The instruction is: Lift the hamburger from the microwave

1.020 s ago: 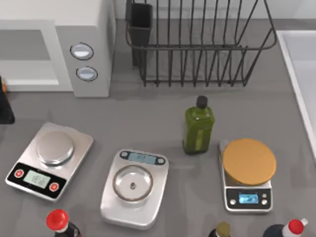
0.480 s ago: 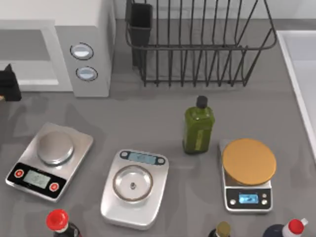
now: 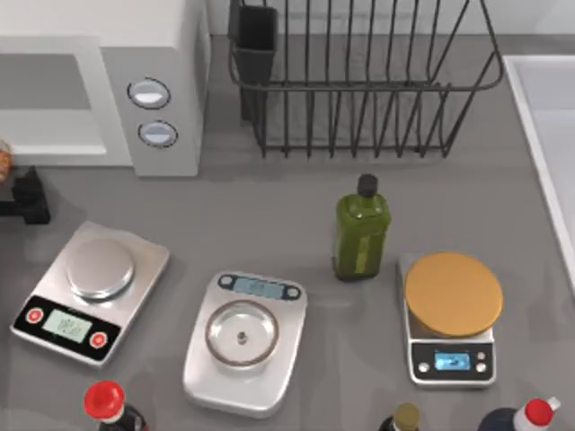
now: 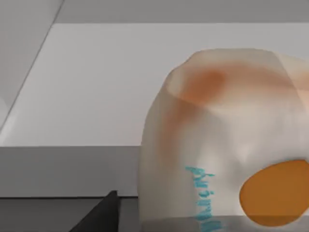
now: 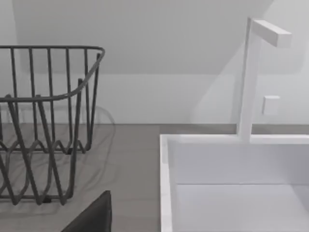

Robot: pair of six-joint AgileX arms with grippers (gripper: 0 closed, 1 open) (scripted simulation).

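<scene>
Grey table [image 3: 269, 224] carries the microwave [image 3: 99, 81] at the rear left, a wire rack [image 3: 359, 81] behind centre, a green bottle [image 3: 361, 229], and three scales; the right-hand scale [image 3: 449, 314] bears a flat orange disc that is not the target. At the top view's left edge, just in front of the microwave's open cavity, the left pincer [image 3: 22, 193] shows as a dark shape, with a sliver of the hamburger [image 3: 4, 160] just behind it. Its wrist view looks at the hamburger [image 4: 227, 145] from very close, pale bun with orange patches, against the microwave's white interior. I cannot tell how far the fingers are spread or whether they grip the bun; only a dark tip shows at the frame's lower edge. The hamburger seems to sit at or just outside the cavity mouth. To do the lift well, I judge the hold should be firm but not crushing on the soft bun, the rise straight and slow, keeping clear of the microwave's frame and the nearby left scale [image 3: 90, 292]. The right arm looks parked by the sink [image 5: 231, 183].
</scene>
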